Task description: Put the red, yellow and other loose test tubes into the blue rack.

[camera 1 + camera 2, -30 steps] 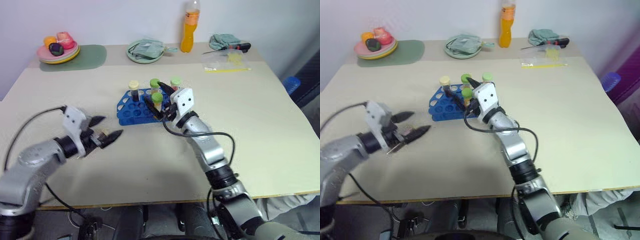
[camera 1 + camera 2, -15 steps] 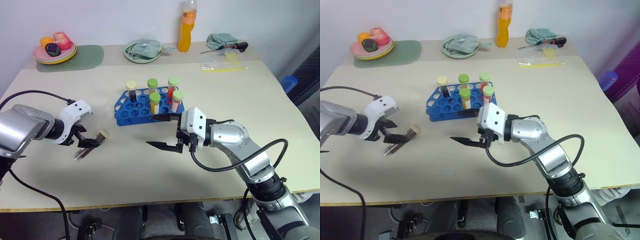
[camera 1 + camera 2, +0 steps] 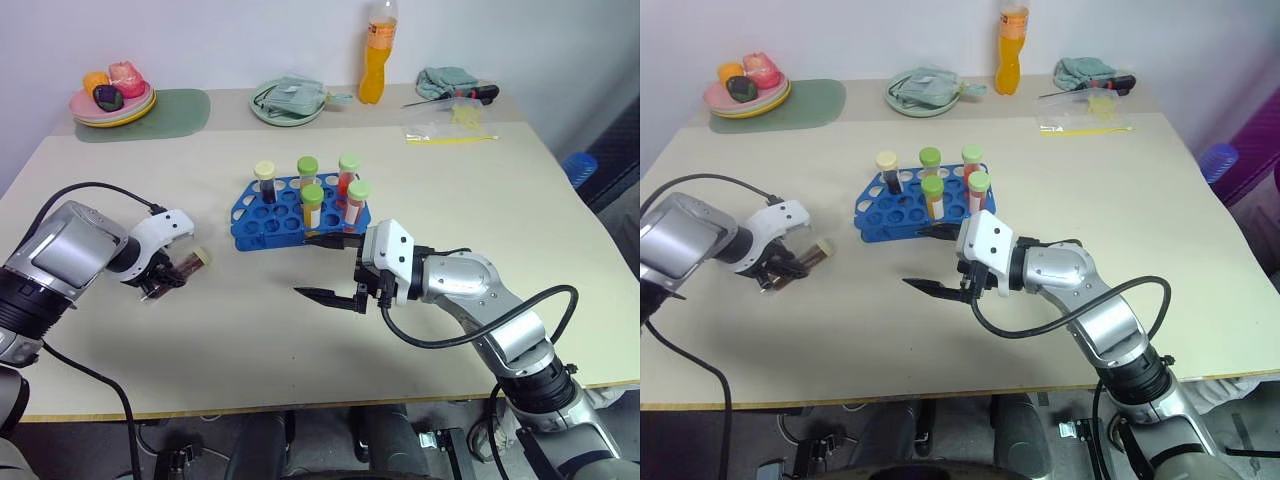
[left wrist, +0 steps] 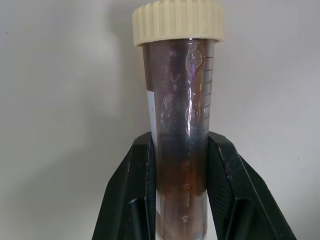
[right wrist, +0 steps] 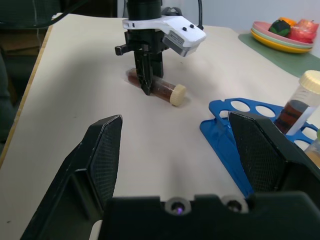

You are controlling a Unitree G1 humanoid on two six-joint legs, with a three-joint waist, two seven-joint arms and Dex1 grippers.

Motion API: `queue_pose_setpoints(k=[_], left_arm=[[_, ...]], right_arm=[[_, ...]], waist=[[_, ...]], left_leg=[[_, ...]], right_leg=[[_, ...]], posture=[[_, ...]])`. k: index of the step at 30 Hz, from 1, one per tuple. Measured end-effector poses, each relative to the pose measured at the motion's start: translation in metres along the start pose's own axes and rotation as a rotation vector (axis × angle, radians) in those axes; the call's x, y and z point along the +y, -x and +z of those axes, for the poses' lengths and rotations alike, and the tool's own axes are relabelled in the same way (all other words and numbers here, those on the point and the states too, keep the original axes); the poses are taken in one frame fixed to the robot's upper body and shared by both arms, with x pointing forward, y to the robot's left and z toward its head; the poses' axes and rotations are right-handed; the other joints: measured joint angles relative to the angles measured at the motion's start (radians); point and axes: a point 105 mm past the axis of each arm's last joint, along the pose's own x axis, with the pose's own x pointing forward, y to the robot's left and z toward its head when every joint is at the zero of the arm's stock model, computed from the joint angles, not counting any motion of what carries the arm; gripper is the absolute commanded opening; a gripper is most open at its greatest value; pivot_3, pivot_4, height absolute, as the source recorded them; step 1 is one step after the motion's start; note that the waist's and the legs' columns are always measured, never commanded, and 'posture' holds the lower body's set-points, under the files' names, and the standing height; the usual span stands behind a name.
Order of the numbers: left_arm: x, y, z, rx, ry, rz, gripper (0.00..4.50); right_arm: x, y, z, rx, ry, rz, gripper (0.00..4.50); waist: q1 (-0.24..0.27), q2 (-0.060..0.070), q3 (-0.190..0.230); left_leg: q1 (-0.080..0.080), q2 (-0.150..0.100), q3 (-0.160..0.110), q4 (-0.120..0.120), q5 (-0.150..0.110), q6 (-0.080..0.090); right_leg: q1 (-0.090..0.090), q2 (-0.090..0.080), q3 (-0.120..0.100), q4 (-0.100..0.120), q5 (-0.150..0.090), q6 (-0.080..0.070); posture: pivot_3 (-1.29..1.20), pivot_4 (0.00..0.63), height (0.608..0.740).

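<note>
Left wrist view has the left gripper [image 4: 182, 195] clenched around a brown-filled, cream-capped test tube [image 4: 179, 115] lying on the table [image 3: 560, 240], left-centre in the head views, gripped for lifting. Its lower end is cut off. The right gripper [image 3: 325, 268] waits spread, empty, below the blue rack [image 3: 250, 222].

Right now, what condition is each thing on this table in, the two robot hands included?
Left hand: shut on the brown tube.
Brown tube: capped, lying on the table, clamped between the fingers.
Right hand: open, holding nothing, beside the blue rack.
Blue rack: five capped tubes upright in it, many holes free.
Orange bottle: upright, at the table's far edge.
</note>
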Motion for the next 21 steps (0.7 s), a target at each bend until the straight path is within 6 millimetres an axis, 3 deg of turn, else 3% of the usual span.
queue_pose_setpoints(k=[2, 4, 6, 8, 11, 13, 17, 21], left_arm=[[0.001, 0.002, 0.001, -0.058, -0.006, 0.001, 0.76], [0.005, 0.010, 0.019, -0.270, 0.014, 0.032, 0.76], [0.014, 0.030, 0.046, -0.551, 0.003, 0.133, 0.76], [0.022, 0.066, 0.072, -0.916, 0.022, 0.305, 0.76], [0.018, 0.091, 0.082, -1.168, 0.112, 0.435, 0.76], [0.000, 0.085, 0.091, -1.264, 0.122, 0.497, 0.76], [-0.044, 0.039, 0.118, -1.338, 0.145, 0.555, 0.76], [-0.074, 0.027, 0.144, -1.410, 0.103, 0.594, 0.76]], right_arm=[[0.000, 0.001, -0.001, 0.002, -0.004, -0.007, 3.77], [-0.002, 0.005, -0.005, 0.007, -0.022, -0.040, 3.77], [-0.006, 0.009, -0.010, 0.013, -0.045, -0.084, 3.77], [-0.010, 0.016, -0.021, 0.027, -0.091, -0.160, 3.77], [-0.013, 0.022, -0.038, 0.060, -0.142, -0.239, 3.77], [-0.015, 0.023, -0.047, 0.068, -0.175, -0.286, 3.77], [-0.021, 0.023, -0.058, 0.075, -0.202, -0.364, 3.77], [-0.023, 0.024, -0.060, 0.080, -0.199, -0.382, 3.77]], waist=[[-0.001, 0.000, 0.000], [0.001, 0.000, 0.000], [0.007, -0.001, 0.000], [0.010, -0.003, 0.000], [0.009, -0.002, -0.001], [0.015, -0.002, -0.001], [0.030, -0.003, -0.001], [0.026, -0.003, -0.002]], left_leg=[[0.000, 0.001, 0.000, 0.000, 0.000, 0.000], [0.000, 0.004, -0.001, 0.000, 0.000, 0.000], [-0.002, 0.004, -0.002, 0.002, 0.000, 0.000], [-0.002, 0.002, -0.002, 0.003, 0.000, 0.000], [-0.001, -0.002, 0.000, 0.002, 0.000, -0.001], [0.000, -0.003, 0.001, 0.002, 0.000, -0.001], [0.000, -0.005, 0.002, 0.004, 0.001, -0.001], [0.000, -0.006, 0.002, 0.003, 0.001, -0.001]], right_leg=[[0.000, 0.000, 0.000, 0.000, 0.000, 0.000], [-0.001, -0.001, 0.000, 0.001, 0.000, 0.000], [-0.001, -0.002, -0.001, 0.001, 0.000, 0.000], [-0.001, -0.005, -0.001, 0.001, 0.001, 0.000], [0.000, -0.008, 0.000, 0.001, 0.002, 0.003], [0.002, -0.009, 0.001, -0.001, 0.003, 0.005], [0.003, -0.009, 0.002, -0.001, 0.005, 0.005], [0.003, -0.008, 0.002, -0.001, 0.005, 0.005]], posture=[[0.00, 0.150, 0.740], [0.00, 0.150, 0.740], [0.00, 0.150, 0.740], [0.00, 0.150, 0.740], [0.00, 0.150, 0.740], [0.00, 0.150, 0.740], [0.00, 0.150, 0.740], [0.00, 0.150, 0.740]])
